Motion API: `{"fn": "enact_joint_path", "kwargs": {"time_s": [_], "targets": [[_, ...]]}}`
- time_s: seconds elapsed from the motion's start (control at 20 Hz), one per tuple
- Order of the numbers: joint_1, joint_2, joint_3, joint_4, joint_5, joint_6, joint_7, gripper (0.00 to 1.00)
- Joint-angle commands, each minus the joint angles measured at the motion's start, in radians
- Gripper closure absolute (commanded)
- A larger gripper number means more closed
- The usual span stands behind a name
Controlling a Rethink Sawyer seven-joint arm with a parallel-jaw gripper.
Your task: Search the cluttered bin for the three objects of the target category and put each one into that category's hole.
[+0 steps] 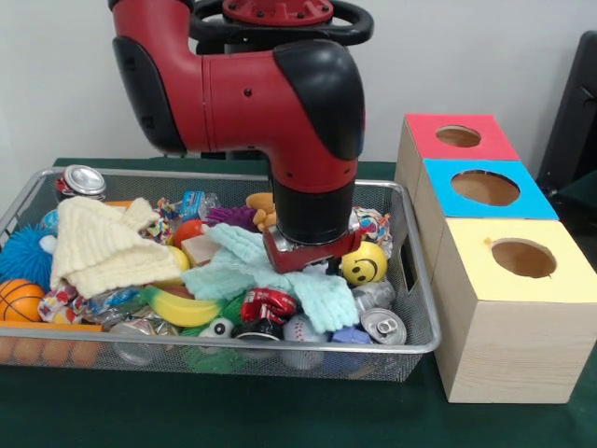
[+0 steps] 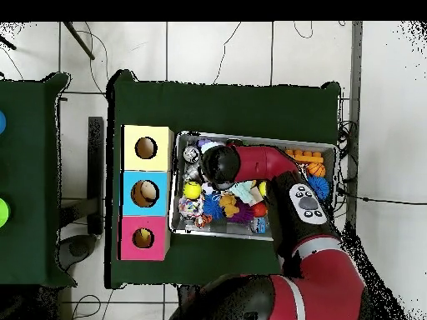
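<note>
A wire-mesh bin (image 1: 415, 271) of soft cloths, balls and cans sits at nine o'clock of three holed wooden boxes (image 1: 508, 322), while the gripper (image 1: 308, 254) presses into a fuzzy mint cloth (image 1: 317, 285), its opening impossible to tell.

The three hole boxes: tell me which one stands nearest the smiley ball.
The blue-topped box, the middle of the three. In the overhead view the yellow smiley ball lies level with it, while the yellow-topped box and red-topped box sit to either side.

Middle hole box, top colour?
Blue top on the middle box; clearest in the front view.
</note>
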Motion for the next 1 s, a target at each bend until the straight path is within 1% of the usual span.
{"fn": "enact_joint_path", "kwargs": {"time_s": [0.05,0.3,0.5,0.75,0.85,1.0], "targets": [[0.027,-0.204,-0.011,0.034,0.078,0.126,0.134,1.00],[0.045,-0.273,-0.023,0.011,0.101,0.250,0.107,1.00],[0.041,-0.313,-0.024,0.015,0.106,0.290,0.083,1.00],[0.005,-0.358,-0.015,0.070,0.113,0.269,0.046,1.00],[-0.011,-0.366,-0.013,0.090,0.113,0.252,0.032,1.00],[-0.040,-0.354,-0.006,0.107,0.110,0.223,0.009,1.00]]}}
